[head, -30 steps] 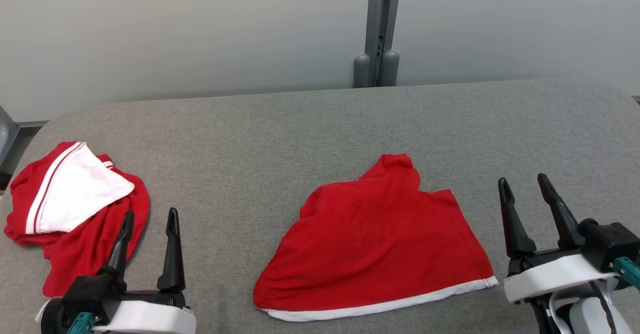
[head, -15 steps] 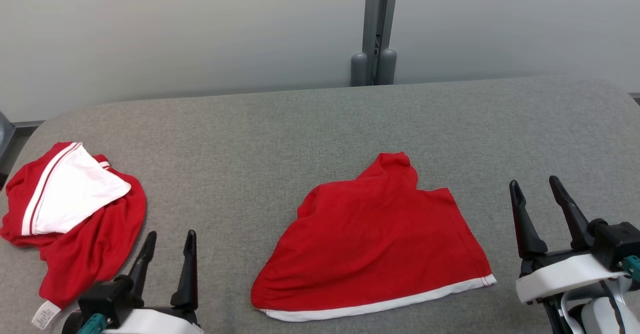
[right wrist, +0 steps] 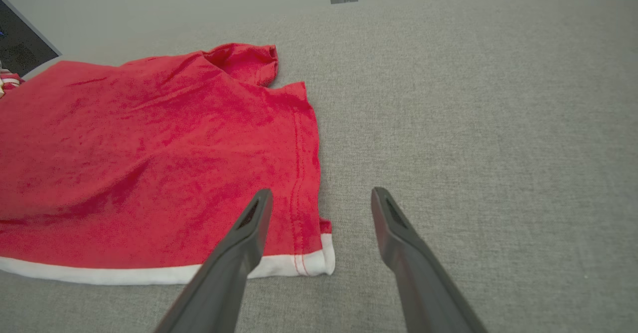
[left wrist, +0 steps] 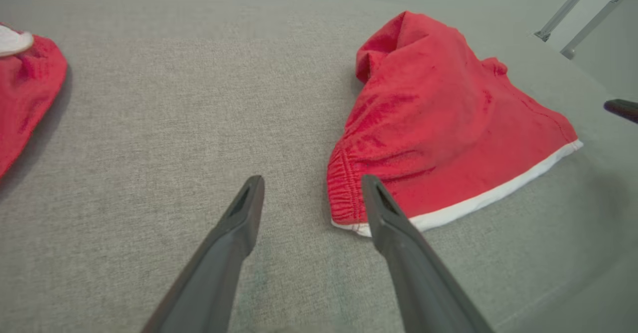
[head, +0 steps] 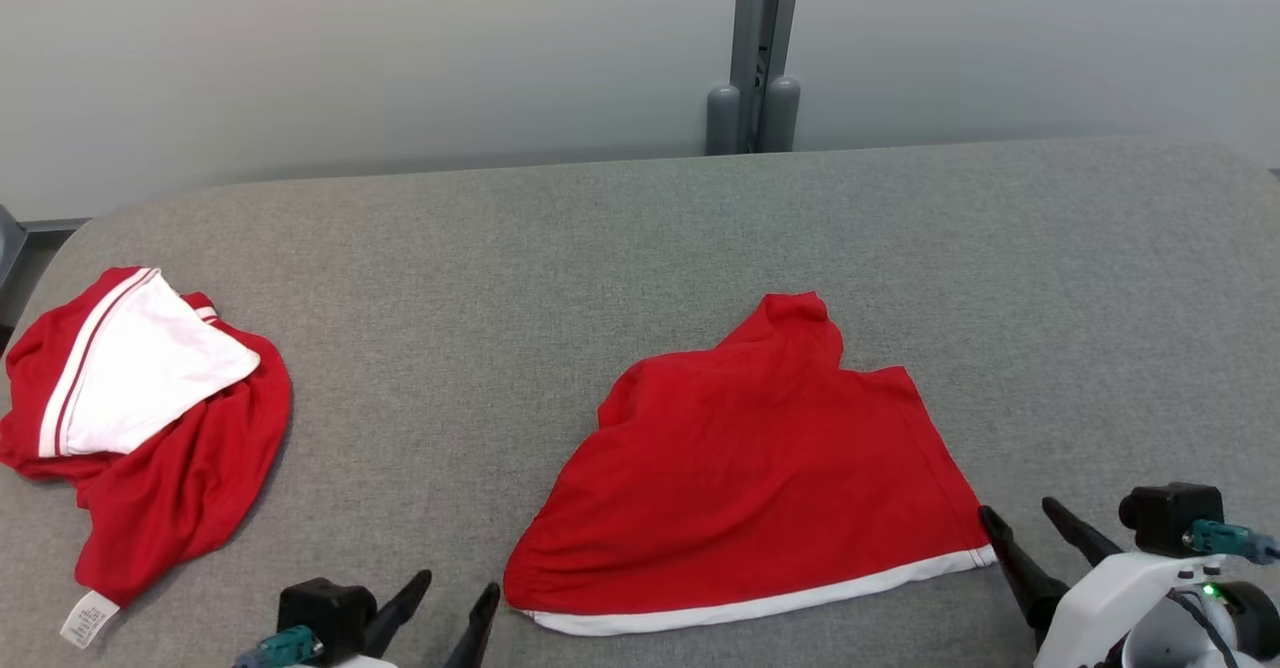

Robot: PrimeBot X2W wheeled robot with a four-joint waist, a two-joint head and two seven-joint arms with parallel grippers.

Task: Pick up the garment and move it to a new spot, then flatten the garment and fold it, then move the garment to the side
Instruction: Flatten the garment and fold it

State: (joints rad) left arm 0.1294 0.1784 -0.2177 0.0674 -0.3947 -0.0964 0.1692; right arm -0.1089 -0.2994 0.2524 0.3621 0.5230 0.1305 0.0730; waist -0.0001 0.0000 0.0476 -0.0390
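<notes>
The garment is red with a white hem band and lies roughly flat on the grey padded table, right of centre. My left gripper is open just left of the hem's gathered near-left corner. In the left wrist view the garment lies ahead and to the right of the open left gripper, whose right finger overlaps the corner. My right gripper is open at the hem's near-right corner. The right wrist view has that corner of the garment between the spread fingers of the right gripper. Neither gripper holds anything.
A second red and white garment lies crumpled at the table's left end, its label near the front. A grey post stands behind the table against a pale wall. The table's rounded left corner is close to that pile.
Both grippers have dropped low in the head view. The left one has moved right toward the hem's left corner, the right one left toward its right corner. The garment has not moved.
</notes>
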